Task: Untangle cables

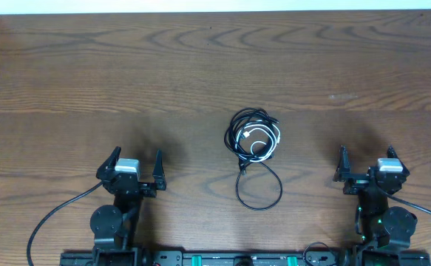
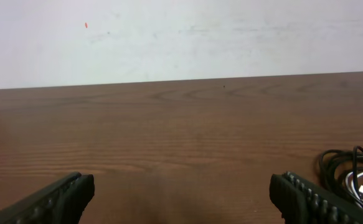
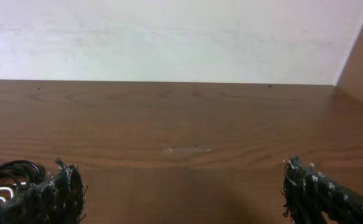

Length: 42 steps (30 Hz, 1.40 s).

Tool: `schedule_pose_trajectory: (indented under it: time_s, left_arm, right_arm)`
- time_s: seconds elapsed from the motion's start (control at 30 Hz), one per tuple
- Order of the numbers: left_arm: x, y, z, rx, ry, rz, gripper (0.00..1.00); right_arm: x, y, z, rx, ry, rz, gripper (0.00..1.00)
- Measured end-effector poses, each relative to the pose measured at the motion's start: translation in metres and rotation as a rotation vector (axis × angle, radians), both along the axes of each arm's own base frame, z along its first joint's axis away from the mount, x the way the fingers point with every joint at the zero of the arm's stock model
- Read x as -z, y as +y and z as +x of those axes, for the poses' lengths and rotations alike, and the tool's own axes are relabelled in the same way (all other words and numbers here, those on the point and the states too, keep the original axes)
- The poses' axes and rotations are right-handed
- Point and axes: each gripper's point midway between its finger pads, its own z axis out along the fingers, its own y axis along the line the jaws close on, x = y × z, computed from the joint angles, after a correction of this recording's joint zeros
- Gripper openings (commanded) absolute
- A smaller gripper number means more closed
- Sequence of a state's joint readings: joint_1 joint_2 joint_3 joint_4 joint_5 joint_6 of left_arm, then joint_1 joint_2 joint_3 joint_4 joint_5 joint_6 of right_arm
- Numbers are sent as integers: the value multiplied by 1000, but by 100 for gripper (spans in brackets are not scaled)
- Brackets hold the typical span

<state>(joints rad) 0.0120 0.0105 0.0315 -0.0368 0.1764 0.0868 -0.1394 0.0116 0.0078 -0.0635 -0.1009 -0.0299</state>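
Note:
The cables lie in one tangled bundle at the table's middle: black cords coiled in a ring [image 1: 239, 127] with a short white cord [image 1: 260, 144] curled inside, and a black loop [image 1: 259, 186] trailing toward the front. The bundle also shows at the right edge of the left wrist view [image 2: 349, 171] and at the left edge of the right wrist view [image 3: 7, 174]. My left gripper [image 1: 136, 167] is open and empty, left of the bundle. My right gripper [image 1: 367, 166] is open and empty, right of it. Neither touches the cables.
The wooden table [image 1: 126, 74] reaches a white wall at the back. A pale scuff mark [image 1: 342, 96] sits on the wood at the right. A side panel [image 3: 362, 56] stands at the far right of the right wrist view.

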Motion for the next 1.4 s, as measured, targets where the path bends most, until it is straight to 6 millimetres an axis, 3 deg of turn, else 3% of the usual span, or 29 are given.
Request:
schedule_pose_trajectory:
  time_s: [0.43, 1.27, 1.4]
  left_arm:
    - [0, 0, 0, 0, 1, -3, 97]
    - [1, -10, -5, 38, 67, -194, 97]
    - [-7, -11, -7, 38, 66, -197, 97]
  right_arm:
    - [0, 0, 0, 0, 0, 0, 99]
    - [0, 0, 0, 0, 0, 0, 99]
    - [0, 0, 0, 0, 0, 0, 99]
